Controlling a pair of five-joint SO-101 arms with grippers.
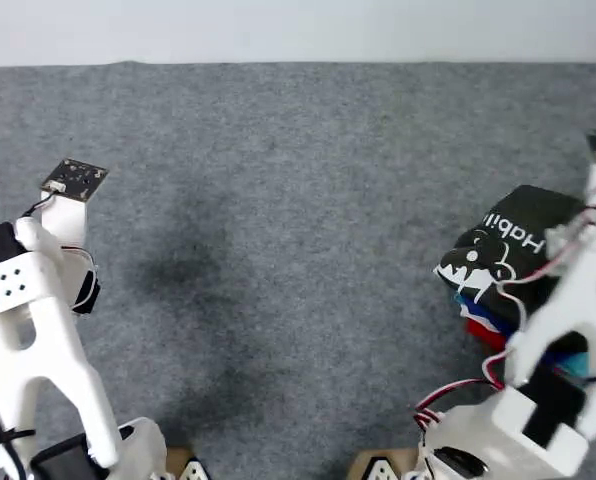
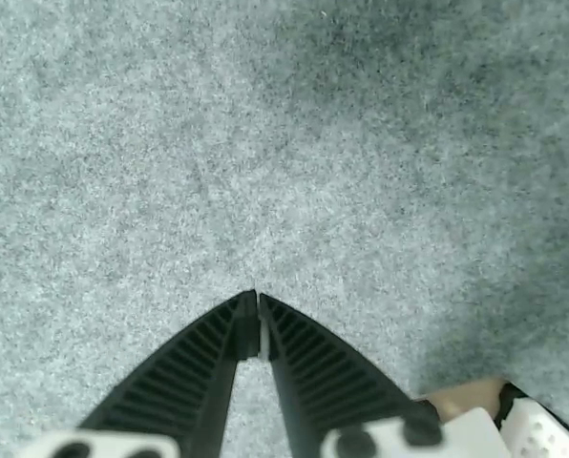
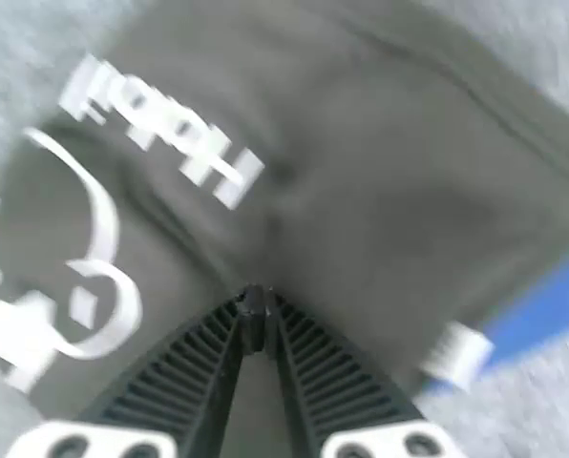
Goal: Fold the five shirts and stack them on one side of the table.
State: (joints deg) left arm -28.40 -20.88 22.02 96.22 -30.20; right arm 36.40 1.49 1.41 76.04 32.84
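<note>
A stack of folded shirts (image 1: pixel 498 270) lies at the right side of the table, a black shirt with white print (image 1: pixel 513 250) on top and blue and red layers below it. My right gripper (image 3: pixel 256 305) hangs shut just above the black shirt (image 3: pixel 361 172), nothing between its fingers; a blue shirt edge (image 3: pixel 542 305) peeks out beneath. The right arm (image 1: pixel 568 300) covers part of the stack. My left gripper (image 2: pixel 257 303) is shut over bare grey carpet, its arm (image 1: pixel 38 300) at the table's left side.
Grey carpet (image 1: pixel 278 220) covers the table, open across the middle and the far side. A white wall (image 1: pixel 298 30) borders the far edge. Both arm bases (image 1: pixel 398 465) stand at the near edge.
</note>
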